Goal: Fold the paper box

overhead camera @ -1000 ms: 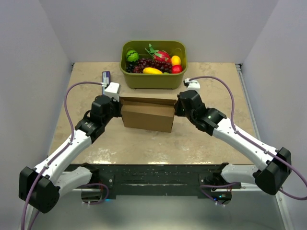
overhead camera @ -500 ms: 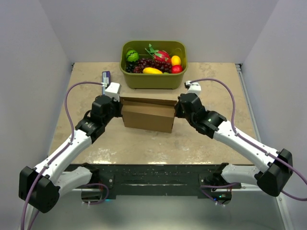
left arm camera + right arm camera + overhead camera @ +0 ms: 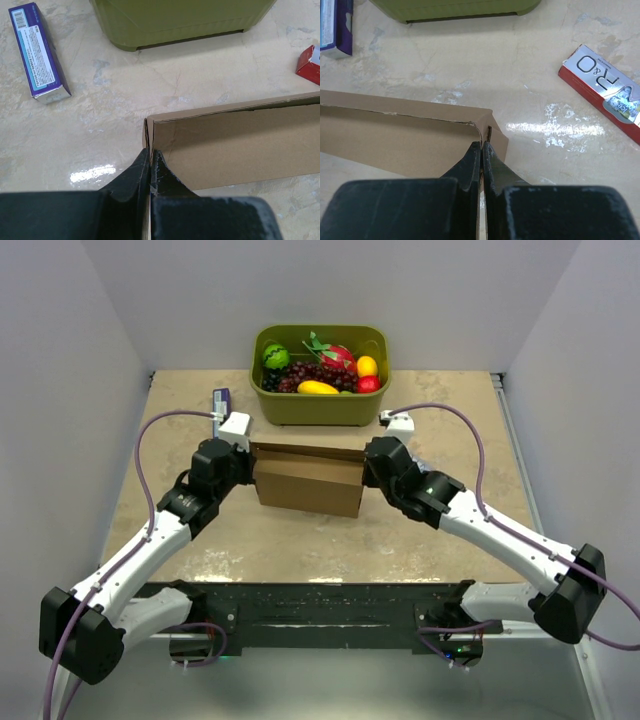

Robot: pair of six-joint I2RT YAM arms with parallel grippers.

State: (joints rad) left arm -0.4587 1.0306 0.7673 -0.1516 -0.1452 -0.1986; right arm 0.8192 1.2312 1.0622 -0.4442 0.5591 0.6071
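White walls enclose a glossy beige table. The box stands mid-table, near the tub. The left gripper and right gripper each pinch a box end, jaws almost closed. The red carton reads "R&O"; the purple carton shows a barcode.

The brown cardboard paper box is matt, with rough fibrous edges. The beige marbled table top is smooth and glossy, perhaps polished stone or laminate. The olive-green plastic tub is smooth with weak sheen. The long red printed carton looks shiny.
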